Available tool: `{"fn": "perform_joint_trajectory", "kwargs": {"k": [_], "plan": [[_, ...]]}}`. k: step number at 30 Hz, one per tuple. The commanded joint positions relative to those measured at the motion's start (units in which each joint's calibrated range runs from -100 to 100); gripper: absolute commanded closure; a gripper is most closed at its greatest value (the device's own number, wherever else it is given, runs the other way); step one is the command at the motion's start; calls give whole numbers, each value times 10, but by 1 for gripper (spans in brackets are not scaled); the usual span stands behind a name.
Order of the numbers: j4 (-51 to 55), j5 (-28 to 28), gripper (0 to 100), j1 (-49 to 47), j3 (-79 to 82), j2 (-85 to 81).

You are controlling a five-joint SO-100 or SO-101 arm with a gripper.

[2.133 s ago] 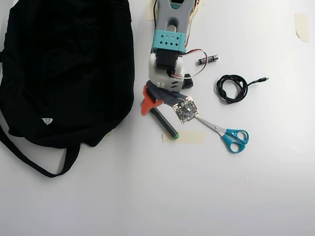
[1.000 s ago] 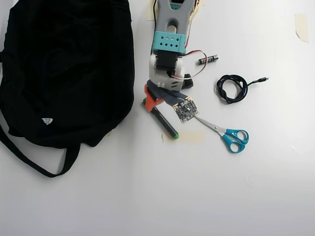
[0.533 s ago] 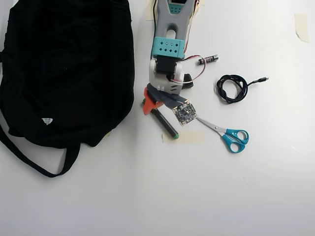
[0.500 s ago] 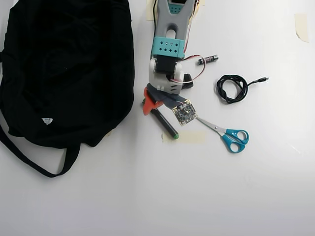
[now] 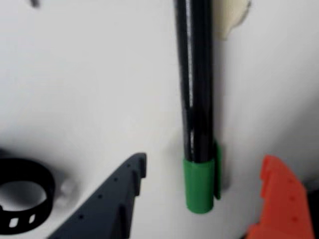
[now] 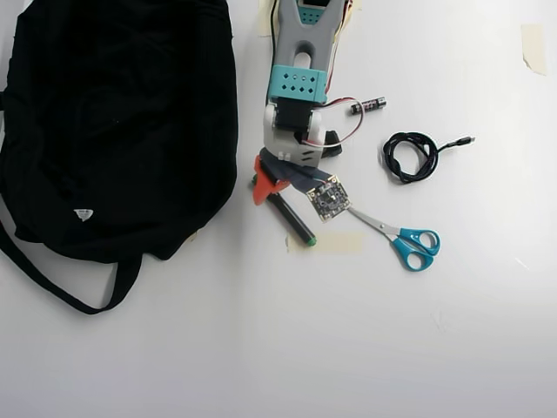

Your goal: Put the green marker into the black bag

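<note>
The green marker [image 5: 198,99] lies flat on the white worktop [image 6: 261,348], its dark barrel running away from the wrist camera and one green end nearest the lens; from overhead the marker [image 6: 291,219] lies on a slant just right of the black bag [image 6: 113,122], apart from it, with its lower green tip at the edge of a strip of pale tape [image 6: 335,243]. The gripper [image 5: 199,199] stands open with the marker's near end between its jaws: in the wrist view the dark grey finger [image 5: 112,204] sits to the left of the marker and the orange finger [image 5: 279,199] to the right, each with a gap of bare worktop between it and the barrel, so neither touches it. Overhead, the gripper [image 6: 277,183] hangs over the marker's upper end. The bag fills the upper left, a small white logo tag [image 6: 83,213] on it and a strap [image 6: 65,283] trailing below. To the right lie blue-handled scissors [image 6: 402,239], a coiled black cable [image 6: 413,155] and a small battery [image 6: 368,105].
</note>
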Motion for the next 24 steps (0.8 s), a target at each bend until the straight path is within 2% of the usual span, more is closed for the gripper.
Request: {"fn": "perform_joint_trajectory", "kwargs": {"k": [1, 24], "plan": [[-15, 6, 70, -11, 2, -2], [-69, 15, 70, -18, 18, 41]]}}
